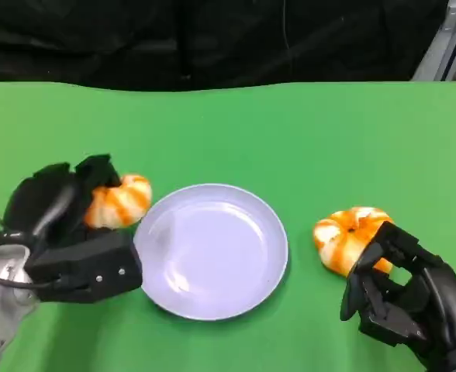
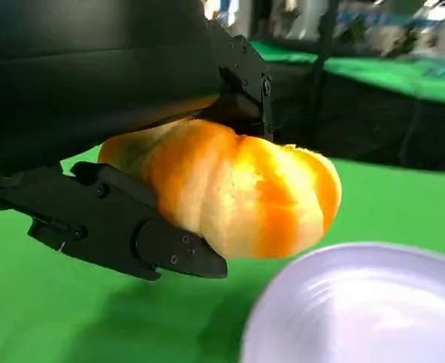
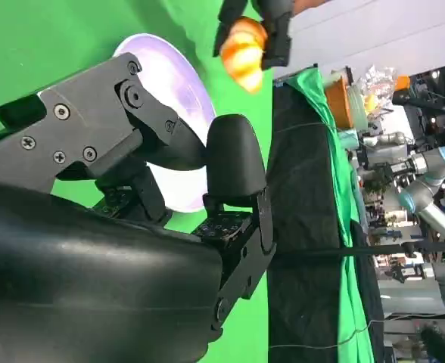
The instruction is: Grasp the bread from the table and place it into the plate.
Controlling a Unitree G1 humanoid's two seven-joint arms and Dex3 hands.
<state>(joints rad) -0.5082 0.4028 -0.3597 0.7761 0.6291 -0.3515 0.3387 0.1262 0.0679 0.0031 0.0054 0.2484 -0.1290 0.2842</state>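
Overhead: left hand [image 1: 65, 225] grips bread [image 1: 119, 201] just beside plate [image 1: 212, 252]; second bread [image 1: 348, 239] lies right, at the closed, unloaded right hand [image 1: 402, 298]. Left wrist: bread [image 2: 238, 193] clamped between fingers [image 2: 116, 227]. Right wrist: plate [image 3: 178, 83] beyond fingers [image 3: 234, 162].

Green table [image 1: 305, 132]: plate [image 1: 210, 249], bread [image 1: 348, 236]

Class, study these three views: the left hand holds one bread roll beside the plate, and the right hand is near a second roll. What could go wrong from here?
1. The held bread juts well past the left hand's fingers; it may slip before clearing the plate rim.
2. The left hand sits close to the plate's edge, so moving across might nudge it.
3. The right hand is closed at the second bread and might push it away.
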